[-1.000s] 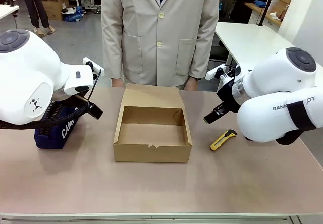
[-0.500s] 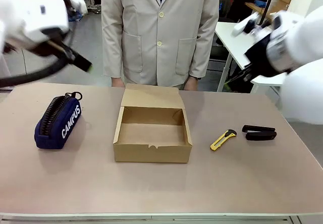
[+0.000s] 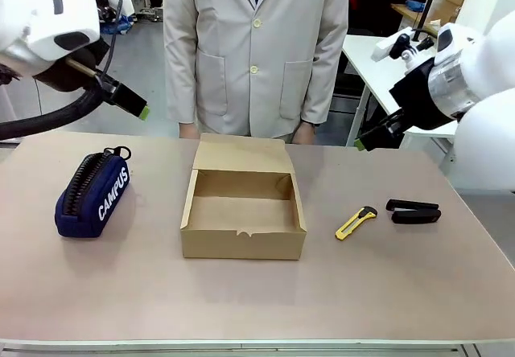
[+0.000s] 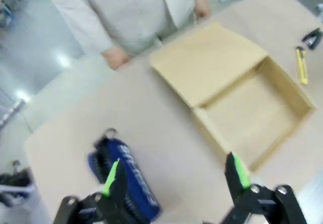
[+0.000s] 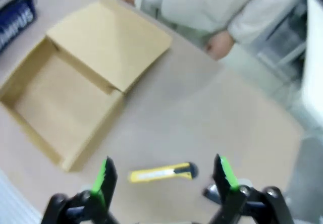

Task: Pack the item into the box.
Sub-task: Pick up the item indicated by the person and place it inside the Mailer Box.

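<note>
Front view: we note the left gripper [image 3: 137, 108] raised in the upper left of the frame, above the table [image 3: 241, 309] and touching nothing. The right gripper [image 3: 364, 141] hangs in the upper right, likewise off the tabletop, near the far edge. Left wrist view shows the left jaws spread wide with nothing between them. Right wrist view shows the same for the right jaws, wide apart and empty. The pouch [image 3: 92, 194], navy with white "CAMPUS" lettering, lies on the table at the left of the front frame, zipper side up. It is well apart from the box [image 3: 243, 244] and outside it. The box sits at centre frame, open and empty, its lid flap [image 3: 241, 154] folded back on the far side. Right of the box we see a yellow knife [image 3: 356, 222], and just beyond it to the right a black stapler [image 3: 414, 211]; the two lie near each other but not touching. A person [image 3: 256, 51] in a pale coat stands at the far side, directly behind the box, hands [image 3: 304, 134] down at the table's far edge. In the left wrist view the pouch lies at lower left and the box at right. In the right wrist view the knife lies low in the frame between the open jaws, the box at left, and a corner of the pouch in the upper left.
</note>
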Motion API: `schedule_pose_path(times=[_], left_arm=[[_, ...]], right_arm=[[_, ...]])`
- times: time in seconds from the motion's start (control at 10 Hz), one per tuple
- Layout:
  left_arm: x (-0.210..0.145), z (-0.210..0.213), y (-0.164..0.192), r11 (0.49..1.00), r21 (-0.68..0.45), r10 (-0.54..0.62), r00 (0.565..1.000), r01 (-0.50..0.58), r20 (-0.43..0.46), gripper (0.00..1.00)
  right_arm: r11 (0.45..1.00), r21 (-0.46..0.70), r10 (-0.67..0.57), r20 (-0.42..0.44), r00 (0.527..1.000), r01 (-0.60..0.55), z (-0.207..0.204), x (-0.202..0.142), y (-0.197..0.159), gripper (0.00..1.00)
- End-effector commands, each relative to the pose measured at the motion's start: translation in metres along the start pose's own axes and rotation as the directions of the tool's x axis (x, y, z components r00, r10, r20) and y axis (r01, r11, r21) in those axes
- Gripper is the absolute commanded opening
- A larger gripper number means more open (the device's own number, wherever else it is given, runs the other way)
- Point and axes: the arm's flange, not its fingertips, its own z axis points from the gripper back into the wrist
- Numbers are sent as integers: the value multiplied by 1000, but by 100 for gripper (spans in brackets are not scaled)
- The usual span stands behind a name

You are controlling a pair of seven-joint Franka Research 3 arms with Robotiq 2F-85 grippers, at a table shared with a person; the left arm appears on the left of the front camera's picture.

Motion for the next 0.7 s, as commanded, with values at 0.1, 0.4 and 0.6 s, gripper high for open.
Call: schedule_pose_path(times=[0.1, 0.4, 0.6], left_arm=[[-67, 82, 95, 780, -472, 457, 889, -411, -21, 100], [-191, 109, 171, 519, -597, 776, 630, -612, 29, 100], [-236, 97, 171, 402, -582, 880, 475, -707, 31, 100]], right_arm=[[663, 461, -680, 40, 732, 591, 87, -97, -105, 100], [338, 656, -927, 109, 358, 675, 127, -203, -189, 100], [245, 684, -969, 181, 166, 687, 122, -238, -203, 100]])
